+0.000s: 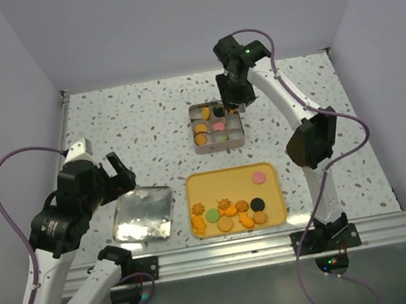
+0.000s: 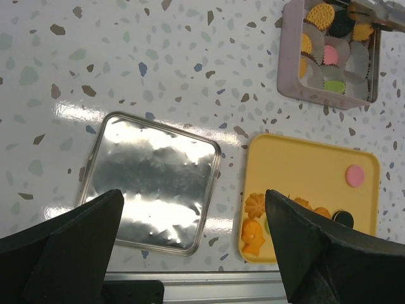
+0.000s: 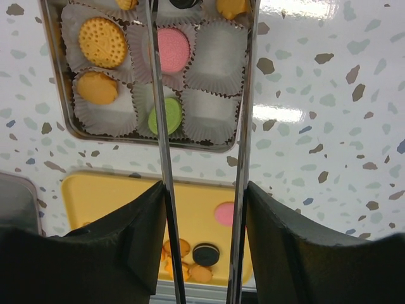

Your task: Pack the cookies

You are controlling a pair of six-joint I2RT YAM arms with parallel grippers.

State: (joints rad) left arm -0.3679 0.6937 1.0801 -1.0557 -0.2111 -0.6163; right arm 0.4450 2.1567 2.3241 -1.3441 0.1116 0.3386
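Over far tin (image 1: 218, 149), right gripper (image 1: 231, 108) holds open tongs: drop looks done; next, reach near for tray (image 1: 268, 169) cookies (image 1: 229, 212); left gripper (image 2: 193, 202) spread, idle.

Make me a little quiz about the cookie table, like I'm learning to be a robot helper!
1. True or false: on the yellow tray, the pink cookie lies apart from the other cookies.
2. Which hand is over the tin? A the left, B the right.
3. Fill in: seen from above, the silver lid lies to the tray's ___.
Key: 1 true. 2 B, the right hand. 3 left.
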